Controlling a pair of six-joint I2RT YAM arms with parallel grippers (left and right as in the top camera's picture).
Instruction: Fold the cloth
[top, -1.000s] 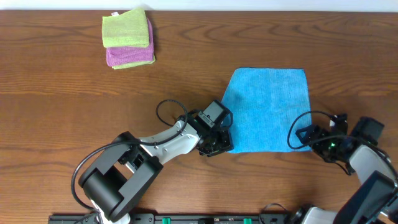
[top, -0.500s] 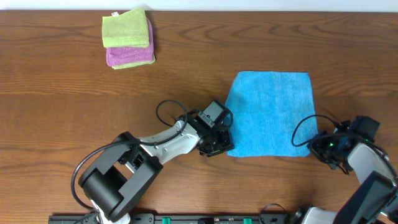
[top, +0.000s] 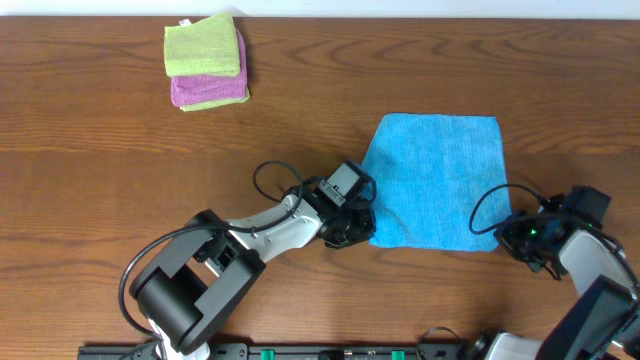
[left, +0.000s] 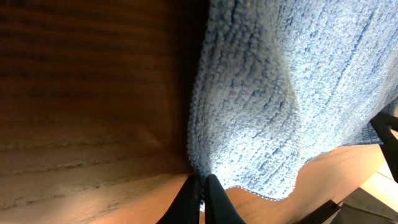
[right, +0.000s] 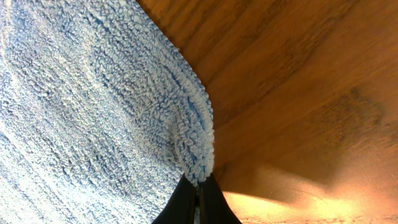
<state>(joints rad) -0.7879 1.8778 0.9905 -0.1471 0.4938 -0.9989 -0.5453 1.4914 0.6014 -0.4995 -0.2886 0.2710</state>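
left claw (top: 358, 232) newly pinched shut on near-left corner of the cloth (top: 436, 180), right claw (top: 503, 235) also newly clamped on near-right corner

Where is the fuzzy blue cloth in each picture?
Overhead: the cloth lies spread out right of centre, on the table.
Left wrist: the cloth fills the upper right, its corner pinched in the left tool.
Right wrist: the cloth fills the left side, its corner pinched in the right tool.
Shared landmark: the brown wooden table beside it.
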